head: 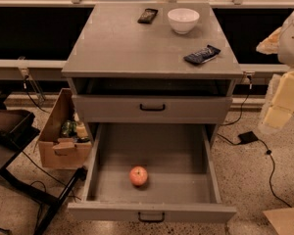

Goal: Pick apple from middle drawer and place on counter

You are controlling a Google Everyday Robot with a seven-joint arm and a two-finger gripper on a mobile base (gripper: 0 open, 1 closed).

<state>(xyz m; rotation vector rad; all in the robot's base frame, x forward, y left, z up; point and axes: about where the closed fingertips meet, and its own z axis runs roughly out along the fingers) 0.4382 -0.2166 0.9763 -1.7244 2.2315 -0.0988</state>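
While the apple [138, 176] lay toward the front of the open middle drawer [152, 143] and the gripper [283, 99] hung right of the counter [127, 43], its jaws open, a good pick meant descending straight over it, clear of the side walls.

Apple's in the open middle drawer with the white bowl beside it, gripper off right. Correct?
No: the camera view shows the white bowl on the counter, not in the middle drawer. The apple lies there; gripper at the right edge.

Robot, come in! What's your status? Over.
Gripper at right edge, away from the drawer. Apple on open middle drawer floor. Nothing covering it.
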